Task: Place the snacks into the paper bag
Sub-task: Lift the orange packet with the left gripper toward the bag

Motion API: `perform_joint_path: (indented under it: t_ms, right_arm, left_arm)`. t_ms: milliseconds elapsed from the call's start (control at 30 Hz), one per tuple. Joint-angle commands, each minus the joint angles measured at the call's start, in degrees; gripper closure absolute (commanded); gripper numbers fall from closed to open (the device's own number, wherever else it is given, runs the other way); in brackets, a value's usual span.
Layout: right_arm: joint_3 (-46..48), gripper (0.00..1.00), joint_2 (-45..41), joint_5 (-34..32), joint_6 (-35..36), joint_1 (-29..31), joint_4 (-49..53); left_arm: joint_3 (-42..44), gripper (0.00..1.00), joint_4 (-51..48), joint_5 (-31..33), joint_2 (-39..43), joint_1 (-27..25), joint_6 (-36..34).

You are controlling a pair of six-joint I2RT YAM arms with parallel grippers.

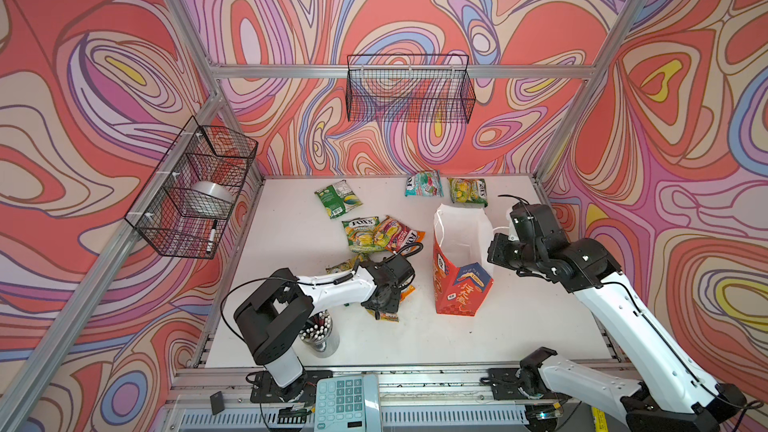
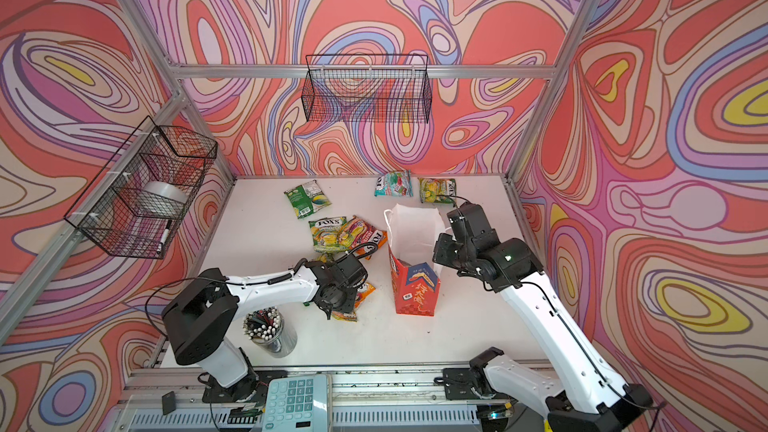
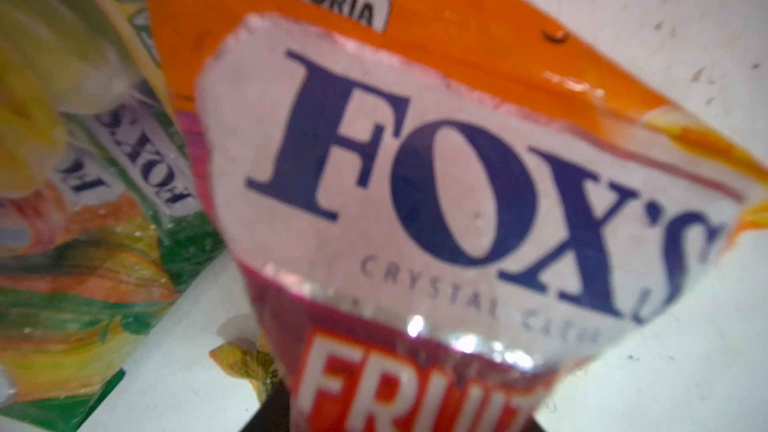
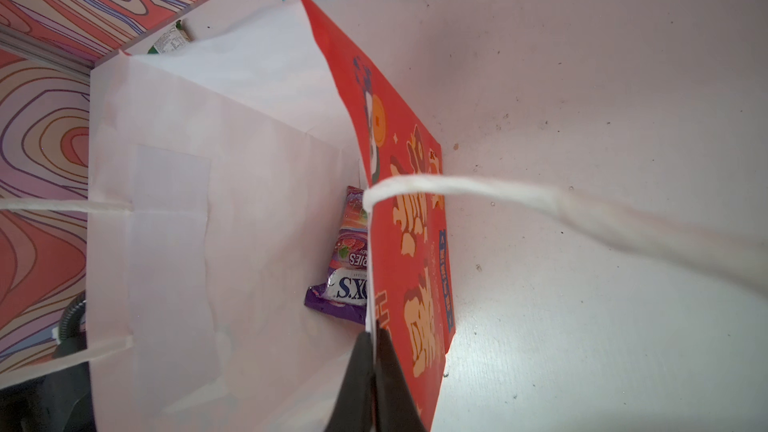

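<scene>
The left hand [image 1: 383, 303] is hovering low over an orange pouch [image 3: 436, 184], right under its jaws. I cannot tell how far they are open or whether they are gripping it. The pouch is looking light, crinkly and slick, a glossy film with "FOX'S" in blue on white, so I would be pinching a flat sealed edge. A green pouch [image 3: 124, 201] is lying just beside that hand on the tabletop [image 1: 519, 317]. The right hand [image 4: 375, 342] is clamping tight on the thin wall of the red paper bag [image 4: 407, 209], with a purple pouch [image 4: 345, 288] lying inside, beyond its fingertips.
</scene>
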State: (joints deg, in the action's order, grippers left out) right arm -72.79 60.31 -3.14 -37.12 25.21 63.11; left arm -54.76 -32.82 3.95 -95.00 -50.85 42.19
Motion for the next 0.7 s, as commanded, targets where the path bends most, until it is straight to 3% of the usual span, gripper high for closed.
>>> perform_joint_path:
  t_ms: [0, 267, 667]
  right_arm:
    - [1.7, 1.00, -1.4, 1.5, 0.7, 0.3, -0.8]
    - [4.3, 1.00, -4.1, 2.7, 0.4, 0.2, -3.7]
    - [2.8, 1.00, -5.9, 1.5, 0.5, 0.2, -1.8]
  left_arm:
    - [0.7, 0.59, 0.1, 2.2, 1.5, -1.0, 4.2]
    - [-2.3, 0.67, 0.0, 3.8, 5.6, -3.6, 7.4]
    - [-6.2, 0.69, -3.8, 6.6, 15.5, -4.6, 7.1]
